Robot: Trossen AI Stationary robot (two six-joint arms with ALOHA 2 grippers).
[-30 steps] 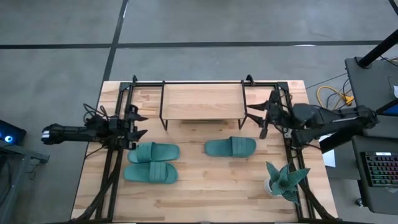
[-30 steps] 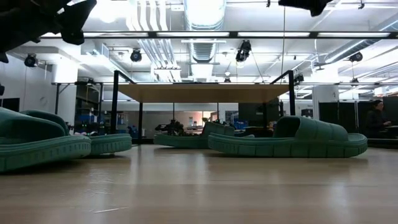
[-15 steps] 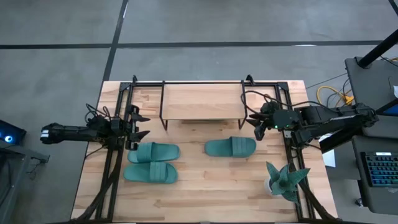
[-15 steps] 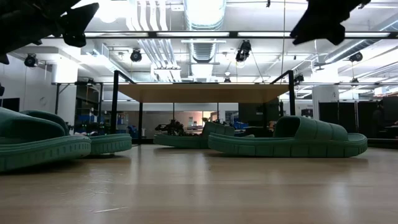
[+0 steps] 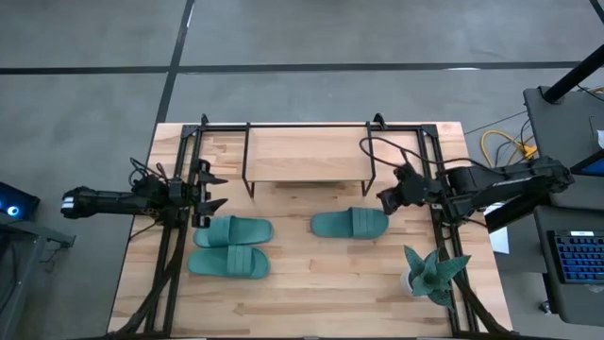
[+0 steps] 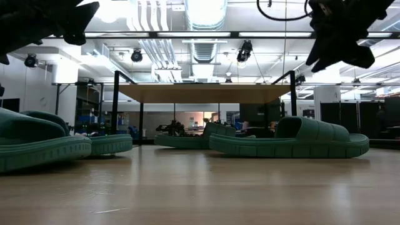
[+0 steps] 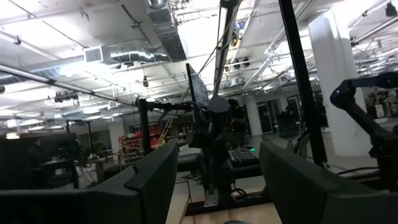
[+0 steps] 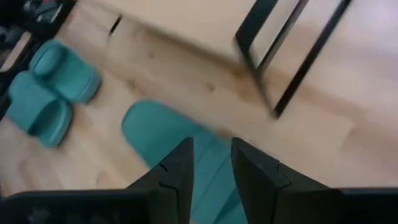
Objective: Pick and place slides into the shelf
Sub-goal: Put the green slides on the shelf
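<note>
The right end effector (image 5: 389, 198), fingers spread a little, hangs just at 3 o'clock of the lone teal-green ribbed rubber slide (image 5: 350, 223), probably to grasp it for the low light-wood shelf with black legs (image 5: 307, 154) at its 12 o'clock. Two more slides (image 5: 232, 246) lie together at 9 o'clock on the wooden bench (image 5: 311, 293), beside the spread left end effector (image 5: 213, 190), which waits there.

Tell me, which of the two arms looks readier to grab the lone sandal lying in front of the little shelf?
The right, probably. The right gripper hovers beside the lone slide's end, angled down toward it. The left gripper waits across the table, near the pair of slides, with its fingers open.
</note>
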